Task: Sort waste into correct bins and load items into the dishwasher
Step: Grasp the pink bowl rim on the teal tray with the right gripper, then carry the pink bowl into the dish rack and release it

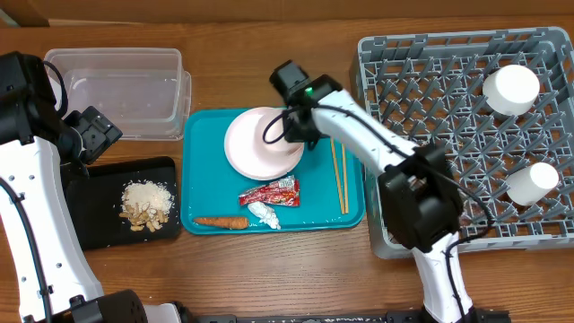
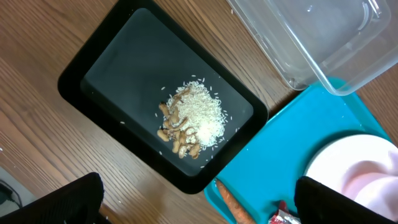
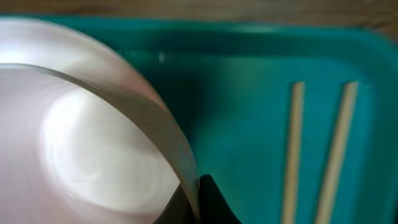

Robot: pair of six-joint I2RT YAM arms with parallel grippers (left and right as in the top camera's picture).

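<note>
Straddling the rim of the white bowl (image 3: 93, 149), which is sitting on the pinkish-white plate (image 1: 251, 148) on the teal tray (image 1: 202, 179), my right gripper (image 1: 294, 126) is lining up an edge hold, I judge, for the carry to the dish rack (image 1: 448, 90); whether its fingertips (image 3: 210, 202) are pressing I cannot tell. My left gripper (image 1: 99, 135) is hovering, fingers (image 2: 62, 202) spread and empty, over the black tray (image 2: 93, 74) holding the food scraps (image 2: 189, 121). Only the right wrist view is showing the rim between my fingertips, while only the overhead is showing the rack.

Brown wooden table (image 1: 269, 36) with visible grain, evenly lit, filling the background
</note>
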